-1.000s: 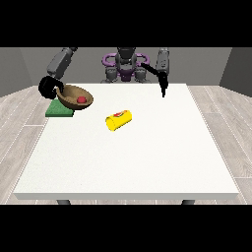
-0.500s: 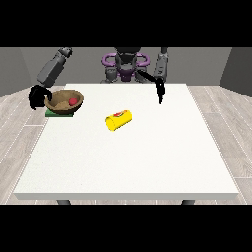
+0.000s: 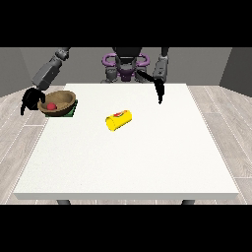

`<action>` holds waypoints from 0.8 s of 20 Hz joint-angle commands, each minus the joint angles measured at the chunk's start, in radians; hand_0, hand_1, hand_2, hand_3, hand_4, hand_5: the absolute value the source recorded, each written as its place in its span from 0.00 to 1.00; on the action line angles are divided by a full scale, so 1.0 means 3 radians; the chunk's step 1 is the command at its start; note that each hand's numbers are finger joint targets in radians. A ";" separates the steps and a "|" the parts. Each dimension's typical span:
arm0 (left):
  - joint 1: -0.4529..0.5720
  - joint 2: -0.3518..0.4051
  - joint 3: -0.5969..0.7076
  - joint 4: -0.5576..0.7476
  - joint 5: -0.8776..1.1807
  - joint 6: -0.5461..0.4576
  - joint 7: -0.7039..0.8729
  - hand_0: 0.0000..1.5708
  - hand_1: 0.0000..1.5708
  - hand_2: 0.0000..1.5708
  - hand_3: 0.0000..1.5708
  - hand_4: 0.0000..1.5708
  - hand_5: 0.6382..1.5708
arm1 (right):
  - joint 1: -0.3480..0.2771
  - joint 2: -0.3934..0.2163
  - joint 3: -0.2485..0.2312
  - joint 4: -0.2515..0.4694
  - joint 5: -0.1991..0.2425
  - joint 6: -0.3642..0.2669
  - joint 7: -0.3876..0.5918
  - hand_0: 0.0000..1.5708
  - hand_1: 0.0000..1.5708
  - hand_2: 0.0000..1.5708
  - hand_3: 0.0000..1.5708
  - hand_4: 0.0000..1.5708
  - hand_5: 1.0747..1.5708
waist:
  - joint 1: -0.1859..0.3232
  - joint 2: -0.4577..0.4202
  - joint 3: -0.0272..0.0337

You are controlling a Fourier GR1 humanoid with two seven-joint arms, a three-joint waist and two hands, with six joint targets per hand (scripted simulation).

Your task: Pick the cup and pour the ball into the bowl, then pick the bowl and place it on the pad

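only the first step looks done. the bowl (image 3: 60, 102), red ball (image 3: 51, 106) inside, is held over the green pad (image 3: 72, 113) at the frame's left. the yellow cup (image 3: 118, 120) lies tipped mid-table. the hand at the view's left (image 3: 29, 100) hangs just beside the bowl, fingers curled around its rim; the hand at the view's right (image 3: 159, 93) points down, relaxed.

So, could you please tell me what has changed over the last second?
The hand at the view's left kept hold of the brown wooden bowl and drew it toward the table's edge. Green pad, yellow cup and other hand stayed put.
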 commanded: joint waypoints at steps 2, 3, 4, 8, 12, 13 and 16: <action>0.0112 0.0065 0.0007 -0.0186 -0.0019 -0.0051 0.0080 0.00 0.00 0.00 0.00 0.00 0.05 | -0.0140 -0.0264 -0.0003 0.0063 0.0003 0.0063 0.0135 1.00 1.00 1.00 0.24 0.27 1.00 | -0.0039 0.0035 -0.0002; 0.0122 0.0022 -0.0025 -0.0304 -0.0063 -0.0007 0.0213 0.00 0.00 0.00 0.00 0.00 0.05 | -0.0066 -0.0190 0.0081 0.0062 0.0084 0.0138 0.0050 1.00 1.00 1.00 0.30 0.24 1.00 | -0.0097 -0.0007 -0.0001; 0.0254 -0.0044 -0.0128 -0.0300 -0.0095 0.0008 0.0181 0.00 0.00 0.00 0.00 0.00 0.05 | -0.0107 -0.0253 0.0096 0.0079 0.0100 0.0076 0.0154 1.00 1.00 1.00 0.41 0.25 1.00 | -0.0022 -0.0070 -0.0002; 0.0361 -0.0090 -0.0201 -0.0377 -0.0089 -0.0041 0.0297 0.00 0.00 0.00 0.00 0.00 0.06 | 0.0002 -0.0113 0.0225 0.0098 0.0209 0.0087 0.0116 1.00 1.00 1.00 0.61 0.27 0.97 | -0.0023 -0.0264 -0.0003; 0.0267 0.0006 -0.0026 -0.0061 0.0055 -0.0208 0.0289 0.00 0.00 0.00 0.00 0.00 0.06 | 0.0152 0.0107 0.0360 0.0038 0.0310 -0.0055 0.0076 1.00 1.00 1.00 0.62 0.27 0.96 | -0.0034 -0.0516 -0.0007; 0.0251 -0.0090 0.0023 0.0018 0.0063 -0.0081 0.0214 0.00 0.00 0.00 0.00 0.00 0.06 | 0.0171 -0.0040 0.0350 0.0027 0.0290 0.0107 0.0167 1.00 1.00 1.00 0.65 0.26 0.96 | -0.0148 -0.0520 -0.0007; 0.0369 -0.0121 -0.0213 0.0055 -0.0060 0.0111 0.0212 0.00 0.00 0.00 0.00 0.00 0.05 | 0.0202 0.0032 0.0452 -0.0027 0.0405 0.0069 0.0000 1.00 1.00 1.00 0.73 0.26 0.93 | -0.0157 -0.0489 -0.0006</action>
